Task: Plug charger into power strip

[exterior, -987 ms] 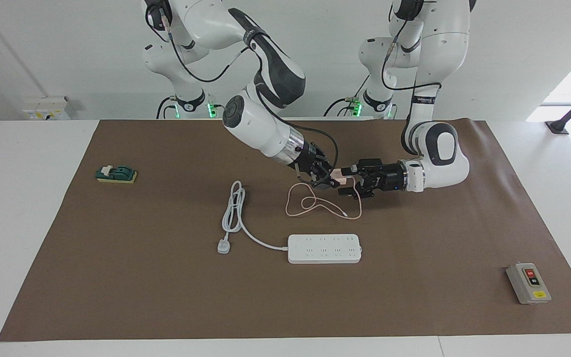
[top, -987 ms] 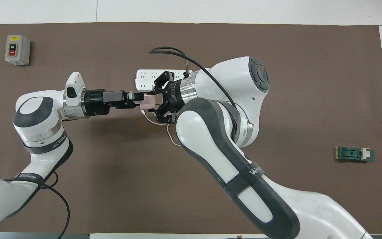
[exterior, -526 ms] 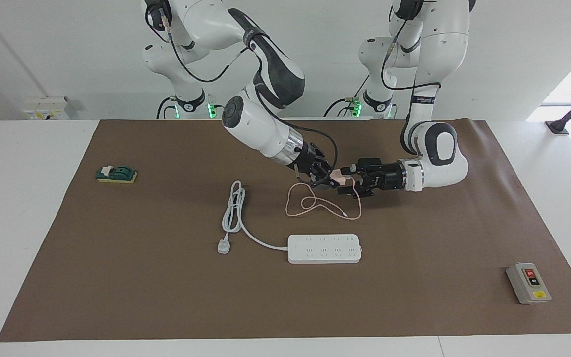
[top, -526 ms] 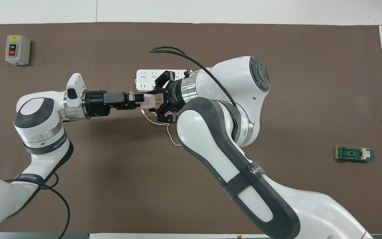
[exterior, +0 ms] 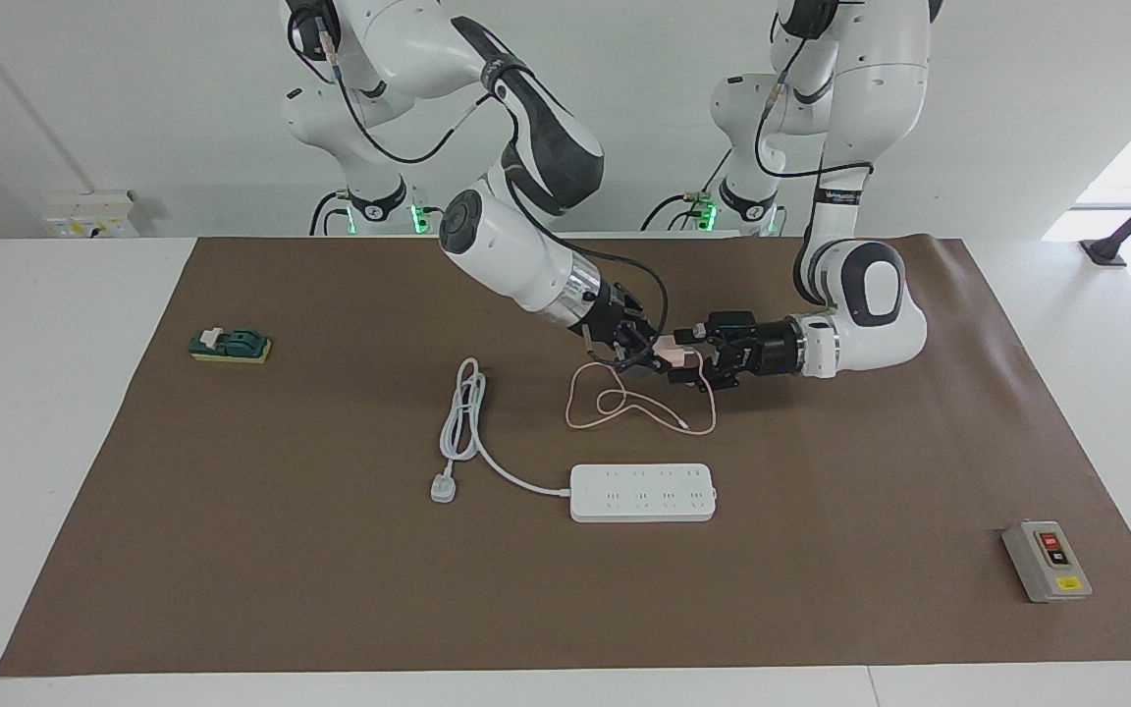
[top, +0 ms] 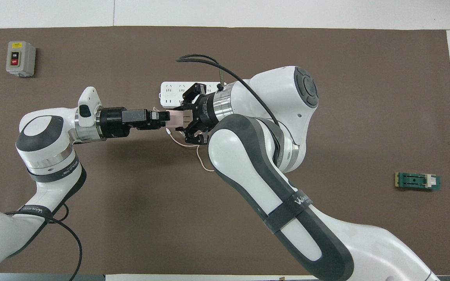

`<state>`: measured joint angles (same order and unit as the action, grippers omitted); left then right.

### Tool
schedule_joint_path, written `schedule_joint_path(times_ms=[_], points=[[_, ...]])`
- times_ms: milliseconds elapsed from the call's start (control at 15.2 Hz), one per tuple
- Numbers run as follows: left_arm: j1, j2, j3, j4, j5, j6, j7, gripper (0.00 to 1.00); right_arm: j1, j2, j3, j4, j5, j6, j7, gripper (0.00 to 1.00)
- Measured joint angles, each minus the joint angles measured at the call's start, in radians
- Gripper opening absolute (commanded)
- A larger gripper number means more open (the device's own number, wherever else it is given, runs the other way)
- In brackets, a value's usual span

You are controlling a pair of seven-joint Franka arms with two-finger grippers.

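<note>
The charger (exterior: 667, 346) (top: 175, 118), a small pale pink cube, hangs above the mat between the two grippers. My right gripper (exterior: 649, 355) (top: 184, 119) is shut on it. My left gripper (exterior: 688, 356) (top: 164, 116) faces it from the left arm's end, open, with its fingers at the cube's other side. The thin pink cable (exterior: 615, 403) (top: 201, 162) droops from the cube and loops on the mat. The power strip (exterior: 642, 492) (top: 170, 91) lies flat, farther from the robots than the cable, partly covered by the right arm in the overhead view.
The strip's thick white cord (exterior: 462, 417) coils toward the right arm's end and ends in a white plug (exterior: 443, 488). A grey button box (exterior: 1047, 560) (top: 20, 58) sits at the left arm's end. A green block (exterior: 230, 344) (top: 417, 181) lies at the right arm's end.
Both grippers and the charger have shifted only very slightly. The right gripper stays shut on the charger and the left stays open.
</note>
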<state>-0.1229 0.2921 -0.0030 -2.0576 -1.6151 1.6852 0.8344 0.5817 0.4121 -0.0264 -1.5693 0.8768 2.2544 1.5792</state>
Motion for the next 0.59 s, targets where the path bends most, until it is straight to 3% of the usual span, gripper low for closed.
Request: schedule_joint_path(times_ms=[132, 197, 526, 592], points=[[0.000, 0.000, 0.000, -0.001, 0.000, -0.011, 0.001, 0.61, 0.000, 0.000, 0.000, 0.000, 0.000, 0.000, 0.000, 0.00], [0.000, -0.001, 0.000, -0.001, 0.000, -0.016, 0.001, 0.58, 0.000, 0.000, 0.000, 0.000, 0.000, 0.000, 0.000, 0.00], [0.001, -0.005, 0.001, -0.003, 0.000, -0.044, 0.002, 0.58, -0.001, 0.001, 0.000, 0.000, 0.000, 0.001, 0.000, 0.00], [0.001, -0.006, 0.001, -0.004, 0.000, -0.051, 0.002, 0.50, -0.001, 0.001, 0.000, 0.000, 0.000, 0.001, 0.000, 0.00]])
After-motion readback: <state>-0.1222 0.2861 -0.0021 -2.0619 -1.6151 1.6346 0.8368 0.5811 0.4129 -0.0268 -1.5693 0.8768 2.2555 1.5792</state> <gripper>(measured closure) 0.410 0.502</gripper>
